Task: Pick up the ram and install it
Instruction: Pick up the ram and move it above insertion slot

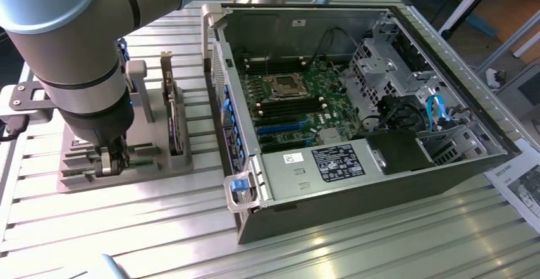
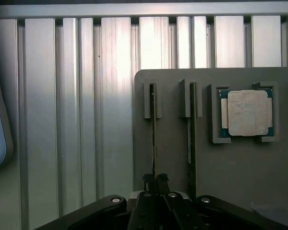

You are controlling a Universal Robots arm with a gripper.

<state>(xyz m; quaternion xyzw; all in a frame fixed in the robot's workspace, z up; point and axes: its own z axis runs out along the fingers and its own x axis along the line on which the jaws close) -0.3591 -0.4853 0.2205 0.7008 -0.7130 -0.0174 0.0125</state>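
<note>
Gripper (image 2: 154, 178): pinching the ram (image 2: 153, 129) at about its middle, down at the holder (image 2: 173, 158)!
Ram: on edge in its holder slot, not lifted yet.
Install: not done; case (image 1: 279, 23) sits well apart.

Surface (image 1: 355, 254), exterior view: holder block (image 1: 169, 163) at 9 o'clock, computer case (image 1: 363, 193) at 3 o'clock, near each other but apart.
Block: the ram (image 2: 153, 134) and second stick (image 2: 191, 139) on edge in parallel slots, side by side. Processor chip (image 2: 248, 112) sits in a recess beyond the second stick. Expansion card (image 1: 173, 117) stands upright at the block's 3 o'clock edge.
Jaws: over the block, closed on the ram's middle.
Case: motherboard (image 1: 295, 99) inside, on the floor.
</note>
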